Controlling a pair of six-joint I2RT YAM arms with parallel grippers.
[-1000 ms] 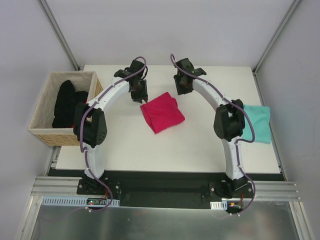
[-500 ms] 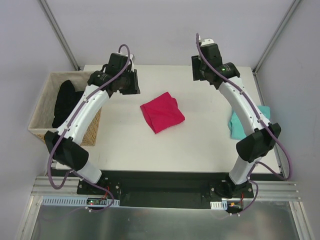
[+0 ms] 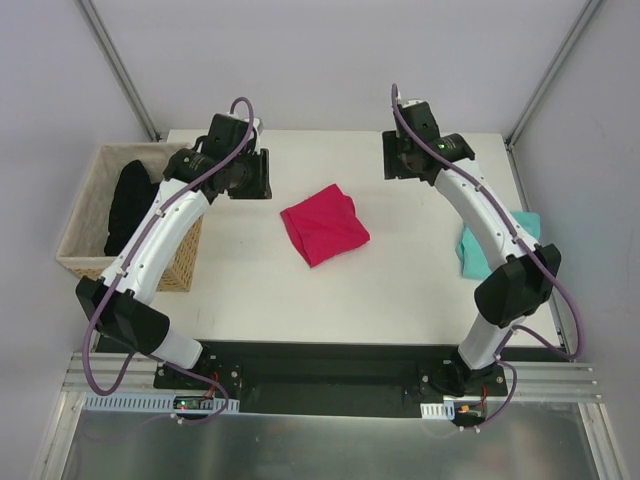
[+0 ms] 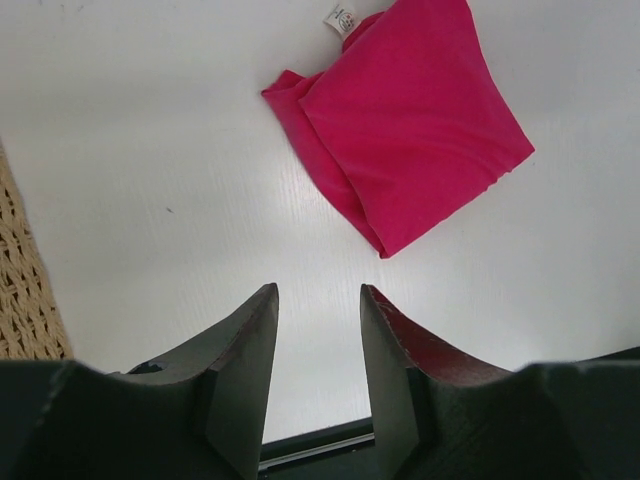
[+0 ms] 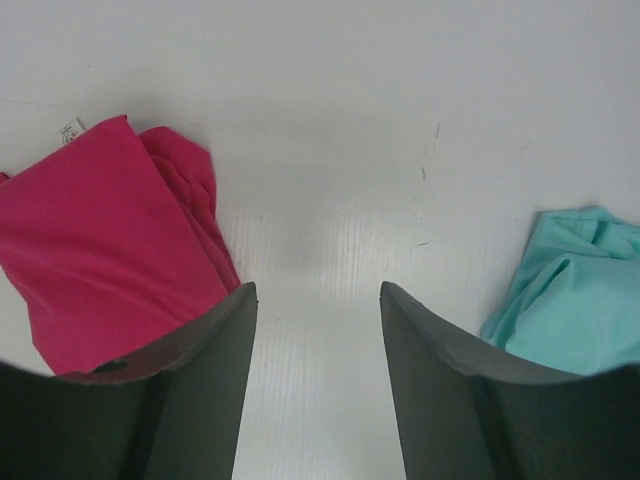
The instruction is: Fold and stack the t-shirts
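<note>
Pink tee (image 3: 324,228) centre; teal tee (image 3: 475,256) rt

Woven basket (image 3: 80,268) sitting on the left edge of the white counter (image 3: 400,285), black garment (image 3: 125,205) lying bunched inside it, metal rail (image 3: 330,398) running along the near side, pale walls closing in behind.

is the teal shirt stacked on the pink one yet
No, the teal shirt lies far right, apart from the pink shirt in the middle.
</note>
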